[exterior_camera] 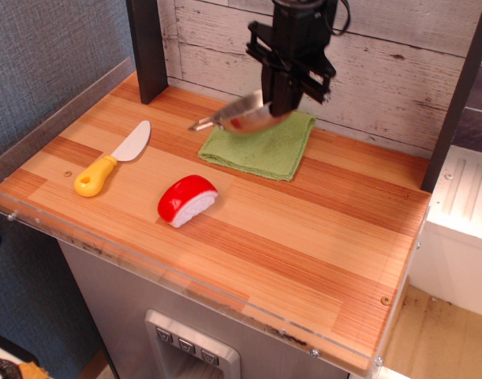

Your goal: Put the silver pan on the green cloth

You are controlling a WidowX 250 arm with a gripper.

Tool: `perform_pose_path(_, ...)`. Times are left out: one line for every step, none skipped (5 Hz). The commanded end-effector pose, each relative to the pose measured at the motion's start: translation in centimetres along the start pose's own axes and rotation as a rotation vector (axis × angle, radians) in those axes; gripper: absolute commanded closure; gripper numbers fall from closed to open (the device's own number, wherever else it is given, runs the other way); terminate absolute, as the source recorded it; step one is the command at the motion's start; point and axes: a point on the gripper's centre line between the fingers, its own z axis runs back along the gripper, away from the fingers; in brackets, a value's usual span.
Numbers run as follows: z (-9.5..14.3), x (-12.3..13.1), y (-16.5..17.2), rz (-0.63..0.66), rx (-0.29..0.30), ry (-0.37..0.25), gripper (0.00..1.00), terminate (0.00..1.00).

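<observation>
The silver pan hangs tilted in the air, held by its right rim in my gripper, which is shut on it. One wire loop handle sticks out to the left. The pan is above the far left part of the green cloth, which lies flat on the wooden table near the back wall. The pan does not touch the cloth.
A red-and-white toy lies on the table in front of the cloth. A toy knife with a yellow handle lies at the left. A dark post stands at the back left and another at the right. A clear rim edges the table.
</observation>
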Motion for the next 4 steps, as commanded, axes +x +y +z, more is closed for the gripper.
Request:
perform_pose_path(0.5, -0.4, 1.6, 0.024, 0.031, -0.009, 1.0, 0.0)
perform_pose_path(-0.8, -0.5, 1.3, 0.043, -0.004, 0.032, 0.0, 0.0)
perform_pose_path(-2.7, -0.9, 0.7, 0.096, -0.083, 0.105, 0.0, 0.0)
perform_pose_path(-2.0, -1.2, -0.4, 0.1, -0.109, 0.101, 0.0, 0.0)
